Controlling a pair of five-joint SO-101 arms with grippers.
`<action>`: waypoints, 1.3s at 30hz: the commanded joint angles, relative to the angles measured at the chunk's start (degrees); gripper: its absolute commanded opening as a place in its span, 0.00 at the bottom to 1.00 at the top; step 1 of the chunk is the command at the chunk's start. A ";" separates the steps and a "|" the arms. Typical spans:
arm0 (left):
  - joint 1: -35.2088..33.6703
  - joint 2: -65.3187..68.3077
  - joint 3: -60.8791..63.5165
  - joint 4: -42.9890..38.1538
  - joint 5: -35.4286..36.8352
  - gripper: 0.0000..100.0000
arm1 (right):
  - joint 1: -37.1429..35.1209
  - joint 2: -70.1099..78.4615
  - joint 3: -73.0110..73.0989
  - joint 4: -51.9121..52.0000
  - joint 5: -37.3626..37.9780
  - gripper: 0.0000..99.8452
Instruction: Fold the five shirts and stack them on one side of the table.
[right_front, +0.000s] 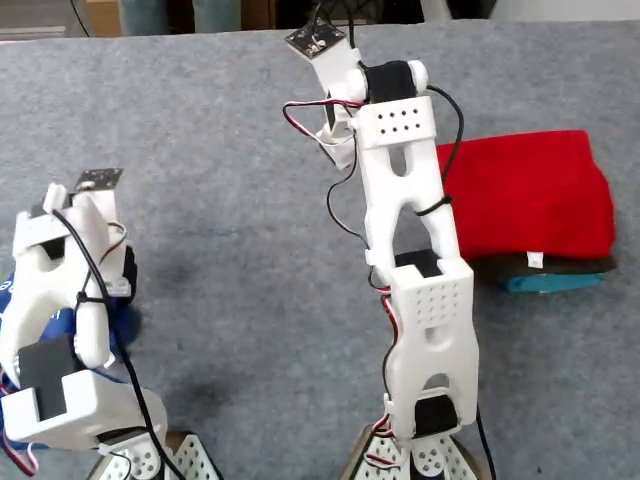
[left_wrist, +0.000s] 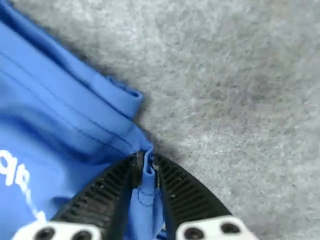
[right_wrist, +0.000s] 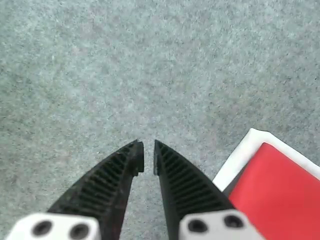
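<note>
My left gripper (left_wrist: 145, 162) is shut on a fold of the blue shirt (left_wrist: 55, 135), pinching its edge just above the grey table. In the high view the blue shirt (right_front: 127, 324) lies bunched under the left arm at the near left. A folded stack sits at the right side: a red shirt (right_front: 525, 195) on top, a black one (right_front: 545, 265) and a teal one (right_front: 550, 283) under it. My right gripper (right_wrist: 148, 155) hangs over bare table beside the stack, its fingers nearly together with nothing between them. The red shirt (right_wrist: 275, 195) and a white layer (right_wrist: 240, 155) show close to it.
Grey felt (right_front: 220, 200) covers the whole table. The right arm (right_front: 410, 230) stretches from the near edge toward the far middle, partly overlapping the stack's left end. Open surface lies between the two arms and along the far left.
</note>
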 joint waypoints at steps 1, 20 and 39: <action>-1.45 -0.35 -7.96 6.15 -0.35 0.03 | 0.70 -3.56 -0.13 0.35 0.09 0.06; 20.26 -5.71 -86.20 24.18 26.64 0.03 | -1.41 -3.91 3.30 0.44 -4.13 0.06; 28.97 -0.97 -104.40 7.38 26.64 0.03 | 12.31 -4.35 4.35 0.53 -3.96 0.06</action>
